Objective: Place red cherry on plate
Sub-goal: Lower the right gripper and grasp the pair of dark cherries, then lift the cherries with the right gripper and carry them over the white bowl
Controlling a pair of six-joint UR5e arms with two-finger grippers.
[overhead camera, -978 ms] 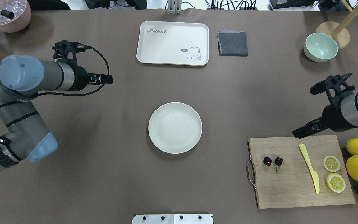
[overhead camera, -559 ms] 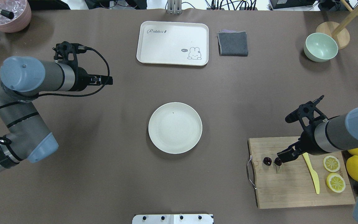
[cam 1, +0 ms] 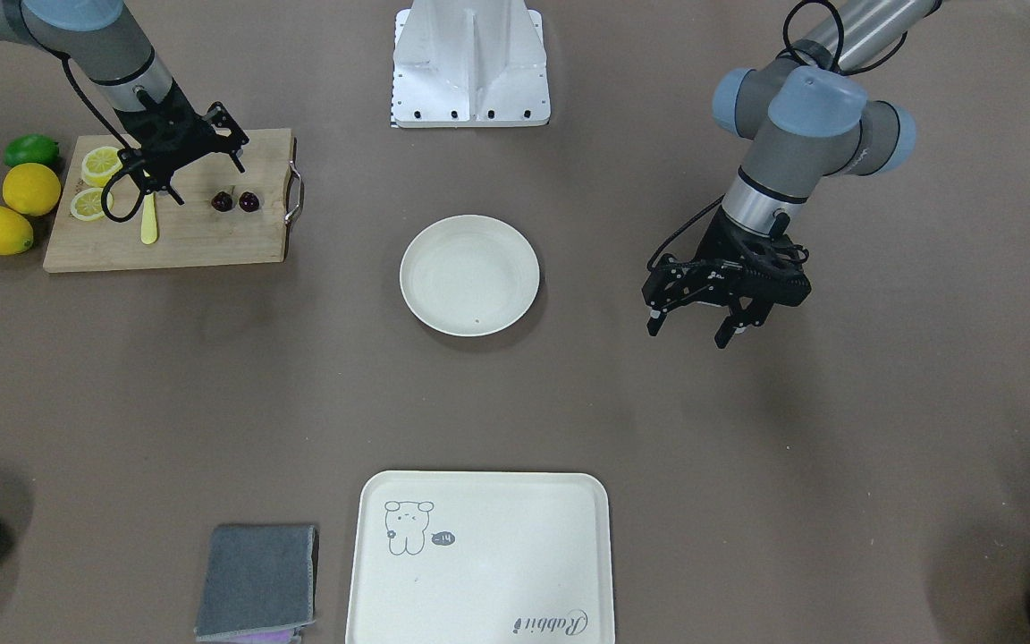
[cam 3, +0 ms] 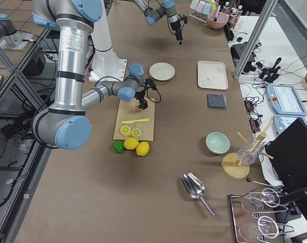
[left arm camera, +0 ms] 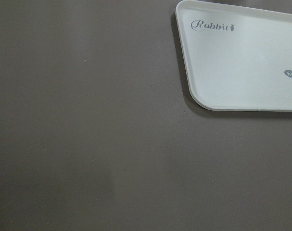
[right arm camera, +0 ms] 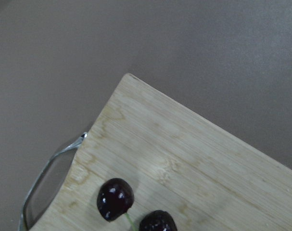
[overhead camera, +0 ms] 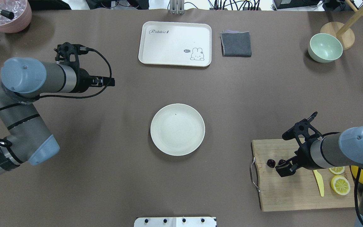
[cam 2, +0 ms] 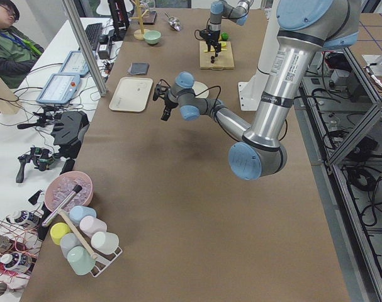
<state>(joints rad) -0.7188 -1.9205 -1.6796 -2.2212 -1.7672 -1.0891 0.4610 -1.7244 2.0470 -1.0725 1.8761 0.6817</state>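
The red cherry point(overhead camera: 271, 163), a pair of tiny dark glossy fruits on a thin stem, lies on the wooden cutting board point(overhead camera: 295, 192) near its metal handle. It also shows in the front view as the cherry point(cam 1: 236, 202) and at the bottom of the right wrist view as the cherry point(right arm camera: 115, 198). My right gripper point(overhead camera: 283, 168) hangs open over the board right beside the pair, its tip overlapping one fruit from overhead. The off-white plate point(overhead camera: 177, 129) sits bare at the table's centre. My left gripper point(cam 1: 688, 333) hovers open over bare table, far from both.
A yellow knife point(overhead camera: 319, 183) and lemon slices point(overhead camera: 340, 185) share the board; whole lemons point(cam 1: 30, 188) and a lime point(cam 1: 32, 149) lie beside it. Further back are a cream tray point(overhead camera: 175, 43), a grey cloth point(overhead camera: 236, 43), a green bowl point(overhead camera: 325, 48) and a pink bowl point(overhead camera: 6, 14).
My right arm has swung from beyond the board's far edge onto the board and come down next to the cherries. The left arm has barely moved.
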